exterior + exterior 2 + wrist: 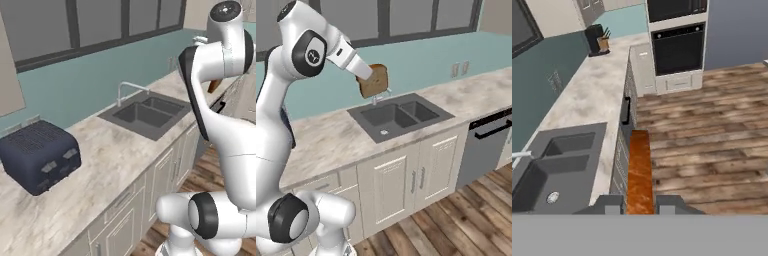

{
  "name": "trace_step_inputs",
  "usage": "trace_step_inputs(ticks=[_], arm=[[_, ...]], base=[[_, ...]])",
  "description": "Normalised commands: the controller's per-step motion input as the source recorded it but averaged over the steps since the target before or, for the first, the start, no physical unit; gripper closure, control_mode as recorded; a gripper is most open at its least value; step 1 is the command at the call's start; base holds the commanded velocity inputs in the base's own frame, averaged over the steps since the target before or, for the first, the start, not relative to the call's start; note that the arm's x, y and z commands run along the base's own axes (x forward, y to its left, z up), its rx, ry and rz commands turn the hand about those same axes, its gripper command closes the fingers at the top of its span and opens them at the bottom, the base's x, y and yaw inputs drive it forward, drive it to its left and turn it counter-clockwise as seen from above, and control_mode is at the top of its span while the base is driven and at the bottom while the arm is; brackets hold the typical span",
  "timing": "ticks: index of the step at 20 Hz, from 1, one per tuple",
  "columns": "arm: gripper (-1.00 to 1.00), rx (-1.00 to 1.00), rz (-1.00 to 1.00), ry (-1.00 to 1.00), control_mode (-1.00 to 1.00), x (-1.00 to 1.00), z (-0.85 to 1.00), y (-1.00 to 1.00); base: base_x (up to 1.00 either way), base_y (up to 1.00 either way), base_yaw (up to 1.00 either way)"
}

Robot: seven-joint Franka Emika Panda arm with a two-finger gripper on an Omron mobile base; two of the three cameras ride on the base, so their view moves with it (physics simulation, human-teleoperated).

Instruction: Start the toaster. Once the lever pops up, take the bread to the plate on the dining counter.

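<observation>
The bread point(374, 80) is clamped edge-on in the end effector point(640, 204), above the sink point(398, 116). Its flat face is held upright, slightly tilted. The toaster point(40, 155) is seen far left on the table point(105, 165).

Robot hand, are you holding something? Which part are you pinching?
Yes. The gripper is shut on the bread, pinching one edge of the slice between its two fingers, so the rest sticks out past them, high above the sink.

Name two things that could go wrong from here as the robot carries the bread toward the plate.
1. The gripper pinches the bread only by its edge, high above the sink; a slip could drop it into the basin or onto the wooden floor.
2. No plate is in sight, so the base must drive on, and a wide arm swing could jolt the slice loose.
</observation>
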Motion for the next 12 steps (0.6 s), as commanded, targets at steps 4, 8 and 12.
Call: trace_step_inputs(ticks=[4, 8, 12], arm=[[1.00, 0.00, 0.00, 0.00, 1.00, 0.00, 0.00, 0.00], [1.00, 0.00, 0.00, 0.00, 1.00, 0.00, 0.00, 0.00], [1.00, 0.00, 0.00, 0.00, 1.00, 0.00, 0.00, 0.00]], base=[[-0.35, 0.13, -0.64], [-0.32, 0.13, -0.64], [-0.30, 0.13, -0.64]])
